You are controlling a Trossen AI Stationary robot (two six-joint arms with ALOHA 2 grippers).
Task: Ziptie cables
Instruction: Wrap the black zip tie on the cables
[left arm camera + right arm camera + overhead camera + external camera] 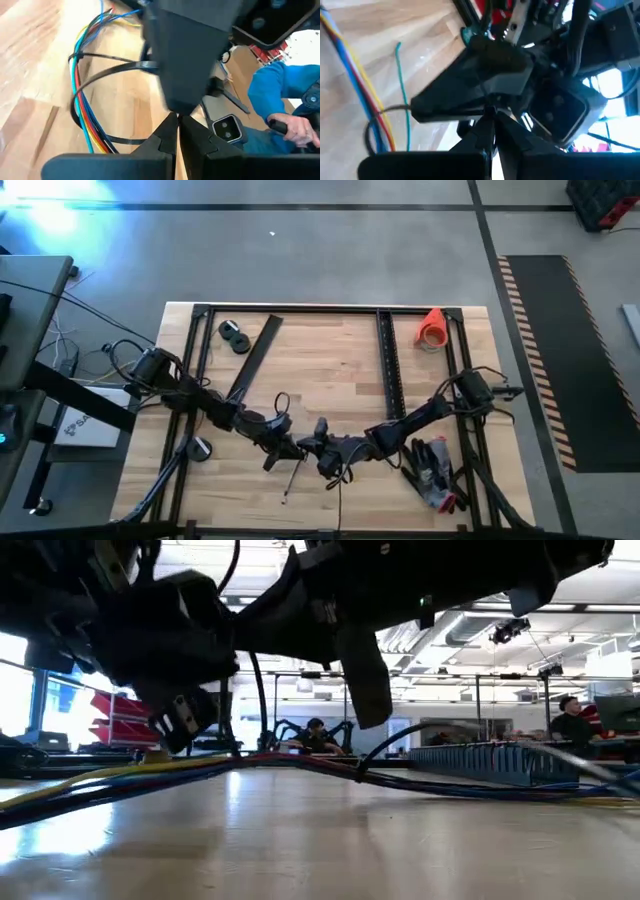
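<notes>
Where the two dark arms meet near six o'clock on the pale wooden plank table [330, 360], the bundle of thin limp coloured cables [82, 112] (blue, red, orange, yellow and green) lies on the smooth grain. A slim glossy black zip tie [107, 70] loops around the bundle in a wide, slack oval. The left gripper [176, 131] has its matte black wedge-shaped fingers pressed together, tips touching beneath the other arm's blocky housing. The right gripper [490, 131] likewise shows its fingers drawn tight against each other; whether either pinches the tie's tail, I cannot tell. At one o'clock on the table sits an orange roll of tape [432, 328]; at eleven o'clock, two flat black discs [236, 337]. A crumpled pair of black and red gloves [432, 470] rests at four o'clock.
</notes>
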